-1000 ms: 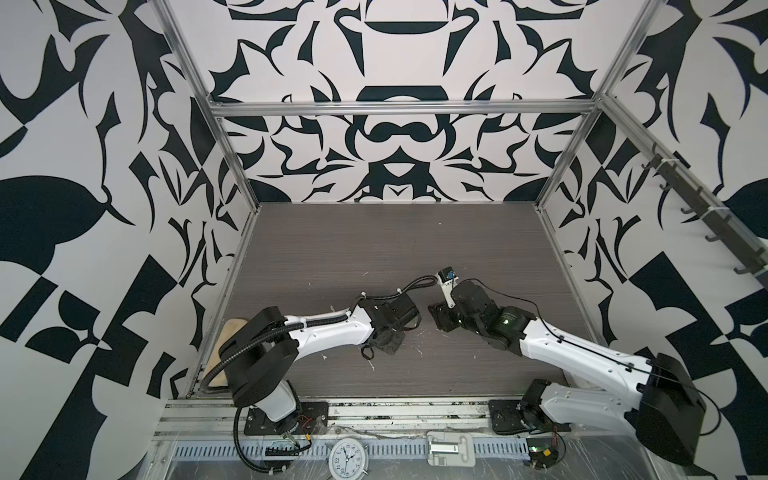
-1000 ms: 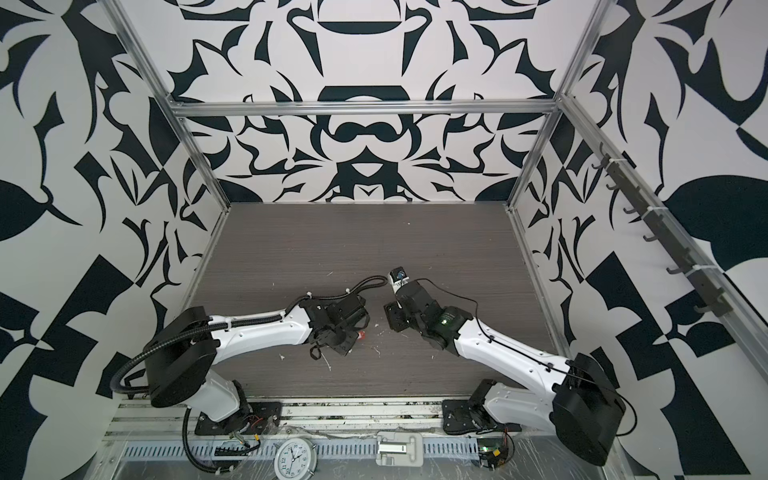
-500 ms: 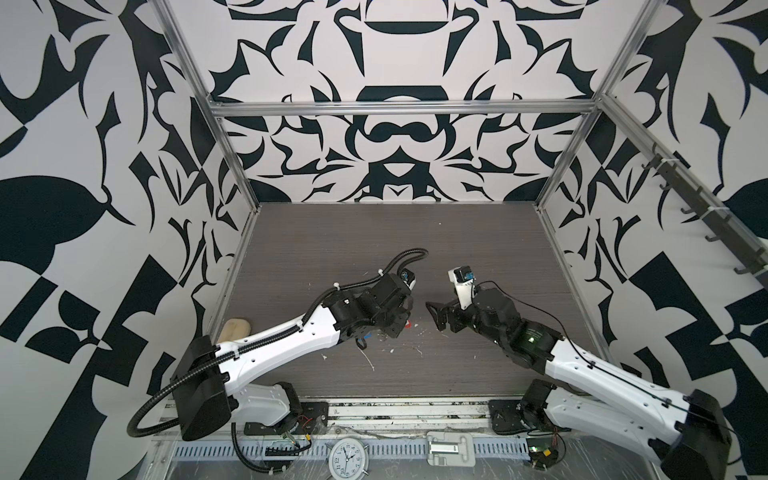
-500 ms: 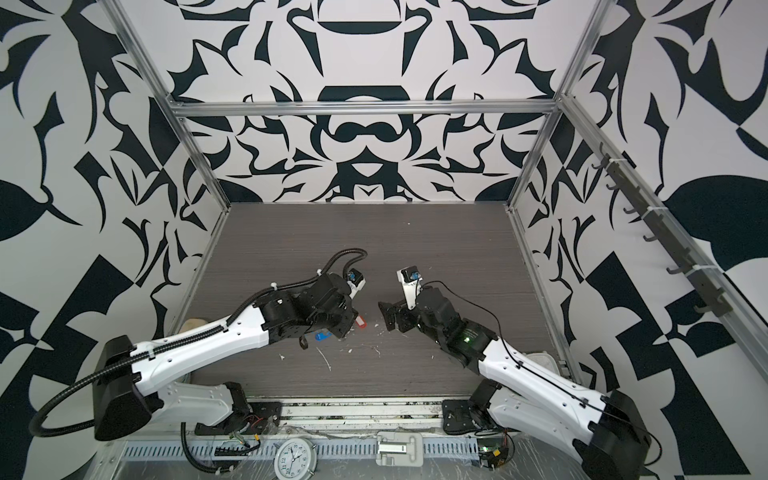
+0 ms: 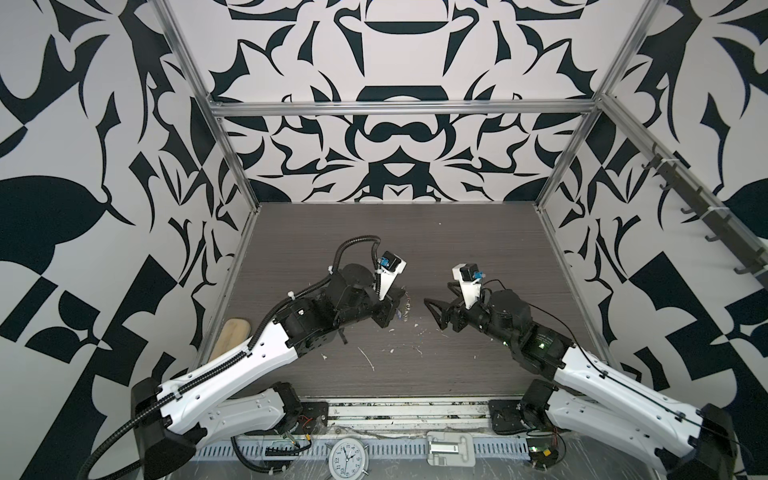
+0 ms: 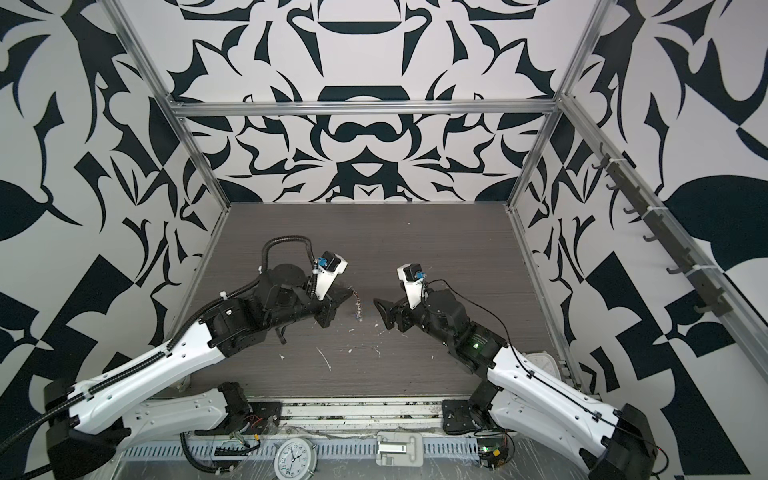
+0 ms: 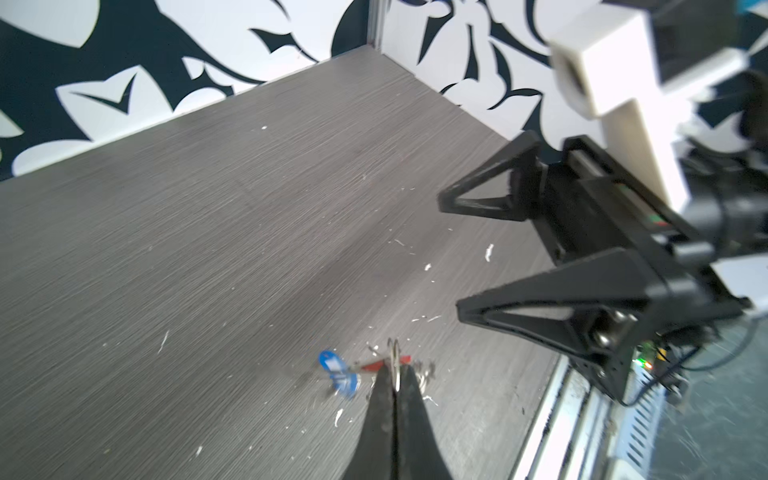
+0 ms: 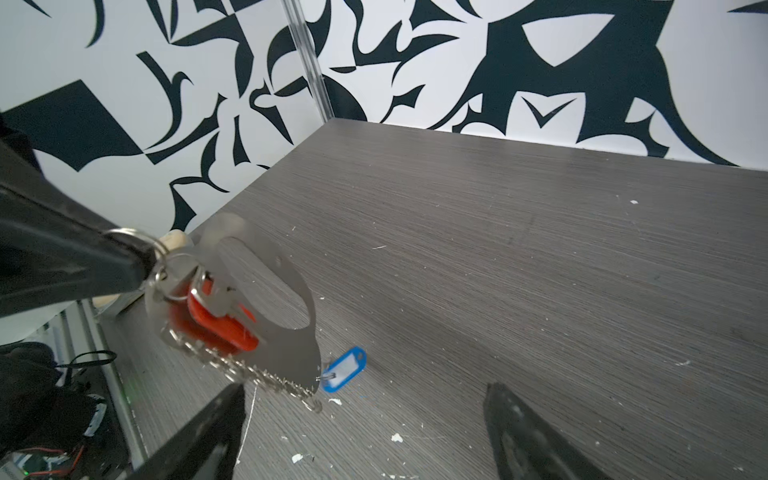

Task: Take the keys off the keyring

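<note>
The left end effector (image 7: 395, 376) is shut tight on the keyring (image 8: 286, 357). It pinches the flat shiny plate at one end. The plate hangs down from it, well above the desk (image 5: 415, 241). In the left wrist view the plate is only a thin line between the two black fingers (image 7: 415, 415).

You can see the desk through the long hole in the plate. Many little rings run along its curved low edge. A silver key (image 8: 226, 303) and a red tag (image 8: 220, 328) hang right by the plate, close to the pinched end. A blue tag (image 8: 345, 370) with a white label hangs on a small ring at the far low corner of the plate. It does not touch the desk.

The right end effector (image 7: 451, 255) is wide open and holds nothing. It points at the keyring from the other side, near it but not touching.

Small white bits (image 5: 368, 359) lie on the desk in front of both arms. A pale wooden board (image 5: 230, 338) lies at the left edge of the desk, partly under the left arm.
</note>
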Available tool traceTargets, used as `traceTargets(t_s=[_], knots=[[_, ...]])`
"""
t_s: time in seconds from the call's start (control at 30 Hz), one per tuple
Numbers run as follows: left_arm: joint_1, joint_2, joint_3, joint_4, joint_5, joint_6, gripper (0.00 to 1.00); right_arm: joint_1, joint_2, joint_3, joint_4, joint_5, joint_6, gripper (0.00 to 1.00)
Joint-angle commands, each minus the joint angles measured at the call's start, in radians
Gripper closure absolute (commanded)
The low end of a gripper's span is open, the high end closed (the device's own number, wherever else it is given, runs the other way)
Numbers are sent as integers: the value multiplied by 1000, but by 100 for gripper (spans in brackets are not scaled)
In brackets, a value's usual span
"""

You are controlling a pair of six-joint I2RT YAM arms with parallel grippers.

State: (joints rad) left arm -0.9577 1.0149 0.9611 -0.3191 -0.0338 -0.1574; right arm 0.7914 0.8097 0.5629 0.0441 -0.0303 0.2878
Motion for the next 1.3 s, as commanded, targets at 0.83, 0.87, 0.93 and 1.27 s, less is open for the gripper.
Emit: traceTargets(t_s=[0.83, 0.87, 0.93, 1.27], knots=[[8, -97, 13, 38, 251, 117, 100, -6, 52, 183, 121, -197, -12, 18], [10, -100, 11, 38, 250, 117, 100, -6, 57, 194, 106, -224, -27, 19], [14, -106, 8, 39, 259, 119, 100, -18, 60, 196, 119, -313, -60, 26], [28, -131, 1, 29, 315, 124, 100, -227, 152, 147, 488, -853, 200, 29]])
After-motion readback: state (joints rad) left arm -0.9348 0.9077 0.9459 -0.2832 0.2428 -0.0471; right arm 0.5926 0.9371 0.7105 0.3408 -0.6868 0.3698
